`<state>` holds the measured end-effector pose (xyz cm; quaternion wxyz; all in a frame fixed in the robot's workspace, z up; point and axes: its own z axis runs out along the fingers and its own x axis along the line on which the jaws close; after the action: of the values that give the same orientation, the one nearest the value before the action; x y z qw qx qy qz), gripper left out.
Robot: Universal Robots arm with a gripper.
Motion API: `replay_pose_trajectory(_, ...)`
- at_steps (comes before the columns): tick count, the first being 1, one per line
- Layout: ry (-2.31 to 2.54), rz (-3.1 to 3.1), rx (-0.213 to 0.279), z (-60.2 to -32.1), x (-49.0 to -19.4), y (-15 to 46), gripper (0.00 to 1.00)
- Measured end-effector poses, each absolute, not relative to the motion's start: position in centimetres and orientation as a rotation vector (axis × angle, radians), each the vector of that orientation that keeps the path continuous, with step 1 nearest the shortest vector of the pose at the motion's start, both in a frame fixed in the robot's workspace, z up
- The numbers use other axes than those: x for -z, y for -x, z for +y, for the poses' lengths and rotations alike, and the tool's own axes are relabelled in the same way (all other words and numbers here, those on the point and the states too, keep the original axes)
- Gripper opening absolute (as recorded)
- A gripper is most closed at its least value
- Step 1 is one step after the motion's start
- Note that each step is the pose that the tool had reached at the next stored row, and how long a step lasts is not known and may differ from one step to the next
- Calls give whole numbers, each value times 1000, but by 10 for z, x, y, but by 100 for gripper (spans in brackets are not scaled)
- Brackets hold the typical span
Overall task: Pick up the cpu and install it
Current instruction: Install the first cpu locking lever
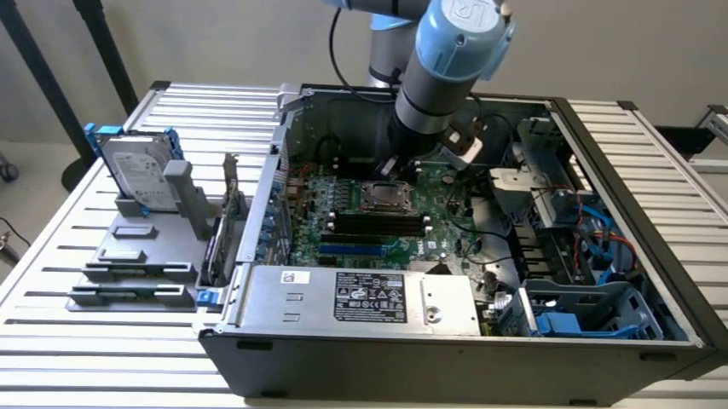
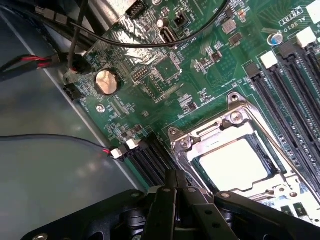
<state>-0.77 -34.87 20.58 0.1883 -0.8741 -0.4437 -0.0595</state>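
Black jaws (image 2: pixel 176 187) sit closest to the wrist camera. They are squeezed tight together and hold nothing. Their tips hang just above the green board (image 2: pixel 165 75), right beside the metal socket (image 2: pixel 240 150).

Next comes the cpu (image 2: pixel 234 166). It lies flat inside the socket, with the shiny socket frame all around it. Its top looks pale and smooth. It is just beside the jaws' tips, but it does not touch them. It looks as if the chip is already in its place on the board.

I think the cpu is very light and very stiff. It is thin and flat, so it would not bend. The smooth metal top would be slippery. The underside is probably easy to hurt, and so is the socket, so soft handling is best. The safe place to hold it is by two opposite edges, never pressing on the middle.

Past the socket run long black slots (image 2: pixel 295 85). A round silver battery (image 2: pixel 106 82) sits farther off on the board, near some black cables (image 2: pixel 150 45).

In the exterior view, the arm (image 1: pixel 449 60) reaches down into the open computer case (image 1: pixel 455 349). The socket (image 1: pixel 384 196) sits in the middle of the board there. Beyond the case, on the exterior view's left, a hard drive (image 1: pixel 136 175) stands upright on the slatted counter (image 1: pixel 68 256).
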Motion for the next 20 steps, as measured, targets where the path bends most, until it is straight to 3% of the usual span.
replay_pose_trajectory(20,2457,-1244,160,-377,-222,14,11)
